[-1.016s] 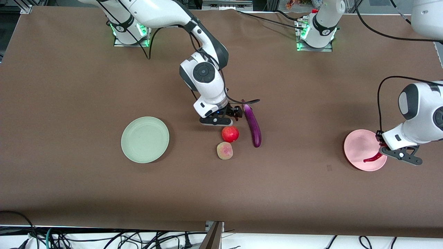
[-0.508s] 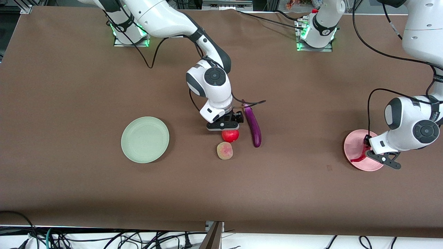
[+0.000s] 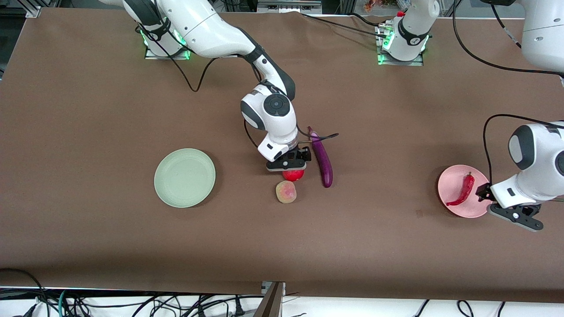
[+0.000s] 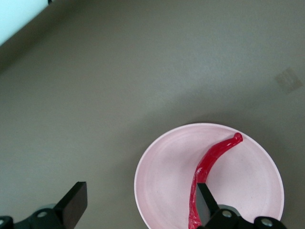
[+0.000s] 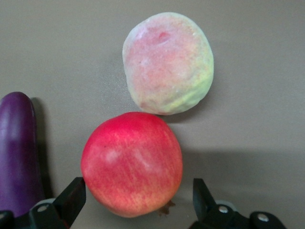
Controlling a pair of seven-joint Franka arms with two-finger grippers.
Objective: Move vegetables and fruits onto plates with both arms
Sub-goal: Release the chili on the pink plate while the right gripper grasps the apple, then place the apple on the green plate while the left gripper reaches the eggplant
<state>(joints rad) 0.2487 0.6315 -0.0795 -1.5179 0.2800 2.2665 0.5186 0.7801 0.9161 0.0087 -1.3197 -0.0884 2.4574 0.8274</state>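
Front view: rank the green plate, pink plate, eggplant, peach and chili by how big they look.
1. Green plate, largest.
2. Pink plate, slightly smaller and partly covered by the left gripper.
3. Eggplant, long and slim.
4. Chili, shorter and thinner.
5. Peach, shortest across, though rounder than the chili.

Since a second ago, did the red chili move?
Yes. The red chili now lies toward the middle of the pink plate, released; earlier it hung at the right rim in the front view, under the left gripper.

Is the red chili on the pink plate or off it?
On it. The red chili lies loose on the pink plate, and the open left pincer no longer holds it.
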